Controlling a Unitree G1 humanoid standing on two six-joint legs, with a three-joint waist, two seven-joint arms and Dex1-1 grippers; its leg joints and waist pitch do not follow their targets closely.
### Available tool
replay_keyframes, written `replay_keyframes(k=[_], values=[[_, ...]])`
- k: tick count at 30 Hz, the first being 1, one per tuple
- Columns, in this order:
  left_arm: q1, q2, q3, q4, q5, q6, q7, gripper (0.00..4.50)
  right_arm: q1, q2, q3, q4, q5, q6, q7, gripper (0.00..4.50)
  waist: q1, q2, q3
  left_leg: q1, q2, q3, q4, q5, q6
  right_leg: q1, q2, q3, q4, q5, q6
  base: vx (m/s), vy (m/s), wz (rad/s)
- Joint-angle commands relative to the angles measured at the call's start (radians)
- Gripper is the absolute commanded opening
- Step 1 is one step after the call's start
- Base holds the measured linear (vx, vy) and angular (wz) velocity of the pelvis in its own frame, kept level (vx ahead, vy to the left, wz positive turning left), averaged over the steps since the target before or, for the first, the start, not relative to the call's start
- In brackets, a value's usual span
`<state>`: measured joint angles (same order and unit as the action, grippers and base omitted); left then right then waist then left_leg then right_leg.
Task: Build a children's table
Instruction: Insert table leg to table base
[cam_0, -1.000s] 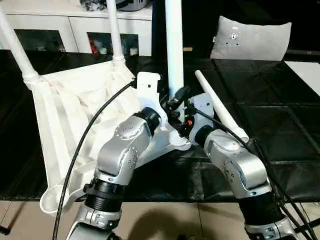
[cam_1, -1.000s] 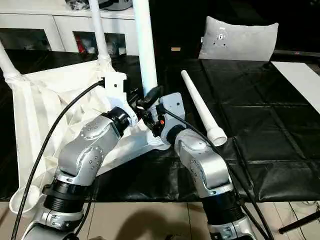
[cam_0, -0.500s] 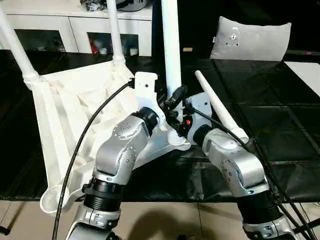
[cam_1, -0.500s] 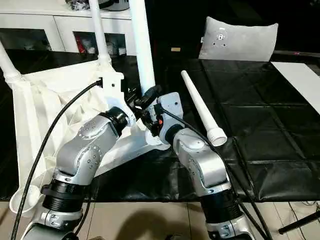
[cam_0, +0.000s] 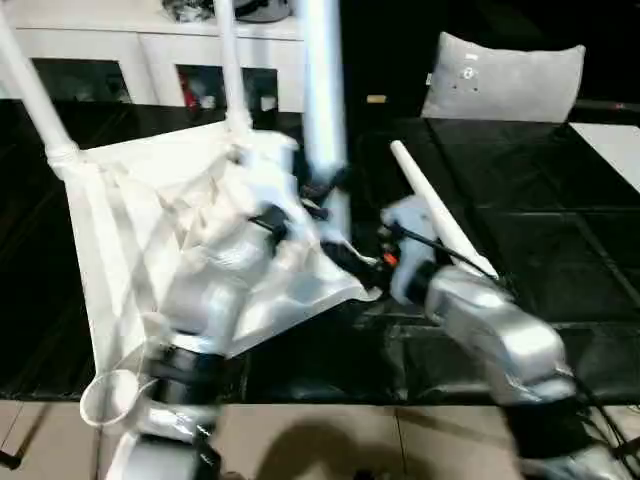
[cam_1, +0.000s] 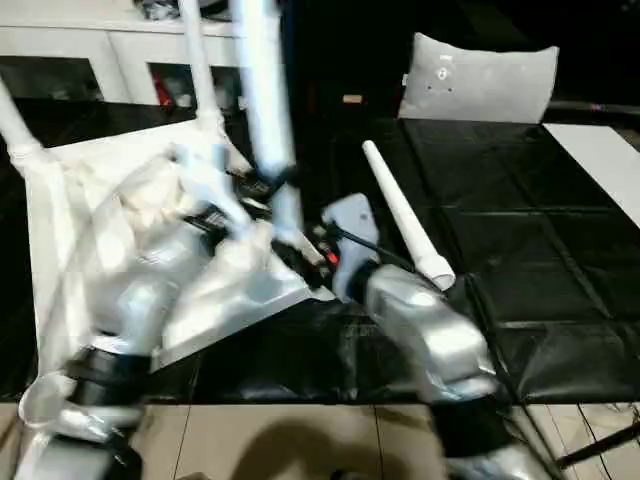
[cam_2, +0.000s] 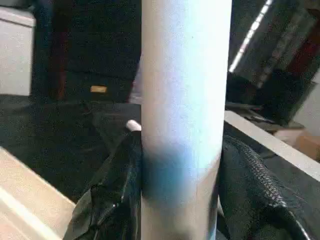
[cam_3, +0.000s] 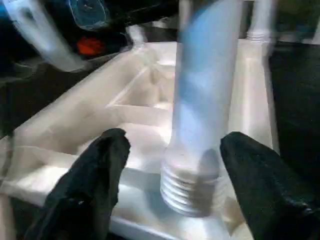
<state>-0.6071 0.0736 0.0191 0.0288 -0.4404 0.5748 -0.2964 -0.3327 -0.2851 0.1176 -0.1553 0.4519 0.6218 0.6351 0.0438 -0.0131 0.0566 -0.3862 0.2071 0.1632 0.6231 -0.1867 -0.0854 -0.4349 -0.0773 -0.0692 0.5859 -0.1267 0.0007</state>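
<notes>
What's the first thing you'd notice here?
A white table top lies upside down on the black mat, with legs poking up. The left gripper clamps the nearest leg, whose threaded end sits at a corner socket between the right gripper's open fingers. One spare leg lies beside.

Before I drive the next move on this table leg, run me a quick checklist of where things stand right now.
1. Left gripper clamped on the upright leg: ok, fingers sit on both sides of it.
2. Right gripper clear of the leg: ok, fingers stand apart with gaps beside it.
3. Leg fully seated in its corner socket: not ok, threads show above the table top.
4. Leg upright: cannot tell, head views are blurred.
5. Spare leg ready: ok, lying on the black mat beside the right arm.
6. Nearest corner socket free: ok.
</notes>
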Motion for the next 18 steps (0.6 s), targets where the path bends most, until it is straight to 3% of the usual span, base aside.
replay_keyframes(k=[1,3,5,6,9,14,18], values=[[-0.037,0.013,0.021,0.003,-0.068,0.05,-0.058,1.84,0.01,-0.034,-0.066,-0.049,0.082,0.044,0.066,3.67,0.005,-0.003,-0.079,0.016,0.005,0.008,-0.071,-0.197,0.042,0.065,-0.035,0.029,-0.066,-0.338,-0.117,0.0,0.0,0.0],[-0.038,0.013,0.025,0.003,-0.074,0.054,-0.06,1.84,0.01,-0.035,-0.071,-0.05,0.088,0.048,0.067,3.86,0.007,-0.002,-0.08,0.011,0.005,0.007,-0.073,-0.182,0.041,0.068,-0.036,0.028,-0.064,-0.326,-0.128,0.0,0.0,0.0],[-0.054,0.024,0.068,0.002,-0.181,0.136,-0.126,1.84,-0.003,-0.052,-0.16,-0.053,0.205,0.124,0.091,4.03,0.009,-0.004,-0.079,0.011,0.002,0.009,-0.071,-0.193,0.037,0.068,-0.038,0.026,-0.065,-0.361,-0.134,0.0,0.0,0.0],[-0.067,0.039,0.096,-0.003,-0.269,0.208,-0.187,1.84,-0.016,-0.073,-0.226,-0.053,0.309,0.193,0.121,4.09,0.009,-0.003,-0.078,0.013,-0.002,0.011,-0.069,-0.195,0.038,0.067,-0.036,0.026,-0.068,-0.374,-0.133,0.0,0.0,0.0],[-0.081,0.069,0.109,-0.009,-0.338,0.273,-0.265,1.84,-0.024,-0.113,-0.269,-0.047,0.397,0.247,0.178,4.43,0.014,-0.003,-0.077,0.014,-0.004,0.011,-0.066,-0.2,0.038,0.065,-0.032,0.021,-0.07,-0.408,-0.125,0.0,0.0,0.0],[-0.1,0.131,0.097,-0.019,-0.397,0.33,-0.393,1.84,-0.037,-0.169,-0.306,-0.021,0.472,0.284,0.271,4.49,0.017,-0.005,-0.077,0.012,-0.005,0.009,-0.066,-0.196,0.036,0.066,-0.034,0.017,-0.077,-0.473,-0.093,0.0,0.0,0.0],[-0.115,0.147,0.105,-0.022,-0.44,0.364,-0.428,1.84,-0.044,-0.201,-0.3,-0.025,0.487,0.319,0.303,4.5,0.018,-0.006,-0.078,0.013,-0.001,0.009,-0.066,-0.187,0.029,0.065,-0.034,0.019,-0.074,-0.458,-0.1,0.0,0.0,0.0]])
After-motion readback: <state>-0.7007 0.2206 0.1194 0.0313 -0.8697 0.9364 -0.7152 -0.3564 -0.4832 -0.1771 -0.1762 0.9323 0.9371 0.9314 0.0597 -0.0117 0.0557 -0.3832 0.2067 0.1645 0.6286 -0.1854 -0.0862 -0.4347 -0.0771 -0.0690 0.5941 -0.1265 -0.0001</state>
